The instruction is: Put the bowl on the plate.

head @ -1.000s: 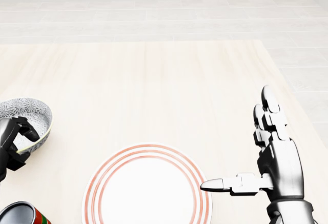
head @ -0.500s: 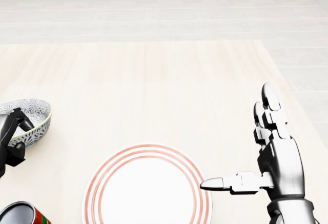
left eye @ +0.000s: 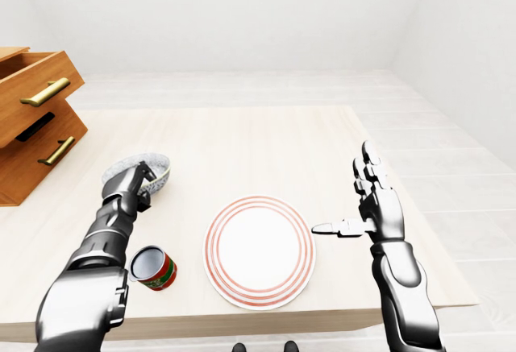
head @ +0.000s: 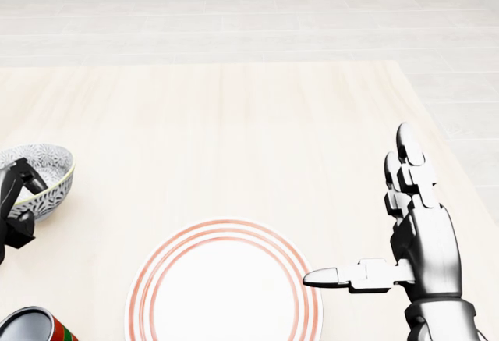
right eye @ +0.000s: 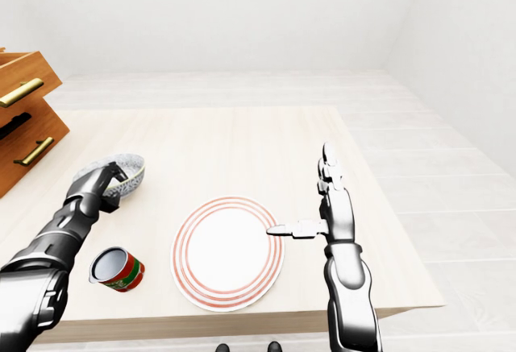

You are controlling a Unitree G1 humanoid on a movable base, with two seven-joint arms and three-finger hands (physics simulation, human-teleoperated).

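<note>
Left-eye view, left hand (left eye: 129, 184) gripping bowl (left eye: 153, 168)

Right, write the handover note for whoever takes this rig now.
Left hand: fingers closed over the rim of the patterned bowl, at the left of the table.
Right hand: open, empty, beside the plate's right edge.
Plate: red-ringed, bare, near the table's bottom edge in the left-eye view. A can lies to its left.
Done: bowl gripped.
Left: carry the bowl right past the can, set it on the plate, release.

Head view close, downward; eye views wider, sharing table (left eye: 242, 138).
</note>
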